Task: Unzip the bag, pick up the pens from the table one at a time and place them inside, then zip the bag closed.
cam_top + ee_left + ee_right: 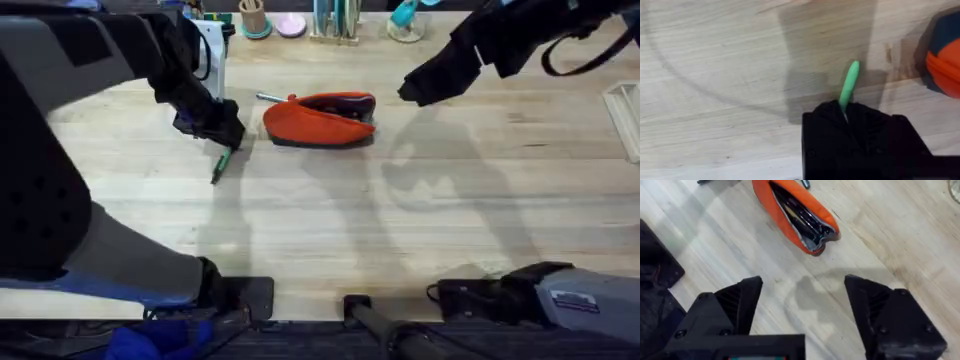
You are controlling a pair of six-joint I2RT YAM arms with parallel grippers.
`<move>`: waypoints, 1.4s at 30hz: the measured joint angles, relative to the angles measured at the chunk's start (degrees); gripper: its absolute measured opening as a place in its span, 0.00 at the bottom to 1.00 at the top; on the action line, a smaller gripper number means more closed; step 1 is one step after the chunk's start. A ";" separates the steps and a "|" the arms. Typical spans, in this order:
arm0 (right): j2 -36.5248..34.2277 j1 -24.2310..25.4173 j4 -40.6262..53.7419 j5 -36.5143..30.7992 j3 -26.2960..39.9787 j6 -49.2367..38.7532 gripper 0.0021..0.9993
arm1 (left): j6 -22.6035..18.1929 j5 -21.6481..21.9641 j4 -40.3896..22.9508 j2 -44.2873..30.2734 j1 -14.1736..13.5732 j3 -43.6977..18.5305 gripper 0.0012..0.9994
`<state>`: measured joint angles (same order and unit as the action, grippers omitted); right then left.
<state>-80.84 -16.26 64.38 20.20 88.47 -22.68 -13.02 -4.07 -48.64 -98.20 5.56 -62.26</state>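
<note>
Pen (849,84) gripped in left fingers (832,112); right fingers (747,297) spread wide.

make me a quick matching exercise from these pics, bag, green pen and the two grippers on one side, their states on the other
Things:
1. bag
2. green pen
3. left gripper
4. right gripper

States:
A. open, holding nothing
B. unzipped, dark items inside
C. shut on the pen
D. held, still down at the table top

Pairs: 1-B, 2-D, 3-C, 4-A
</note>
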 joint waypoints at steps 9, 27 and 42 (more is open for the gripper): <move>0.00 -0.02 0.02 -0.02 0.00 0.00 1.00 | 1.78 0.22 -0.40 0.00 -0.02 -0.20 0.04; 0.00 -0.02 0.11 0.00 0.00 0.00 1.00 | 2.60 5.24 -8.08 13.15 0.68 -5.89 0.04; -0.01 -0.02 0.13 -0.01 0.00 0.00 1.00 | -2.99 5.32 -18.05 17.96 -8.69 -16.83 0.04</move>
<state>-80.85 -16.27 64.51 20.20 88.47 -22.68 -16.00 1.25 -66.70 -80.24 -3.13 -79.09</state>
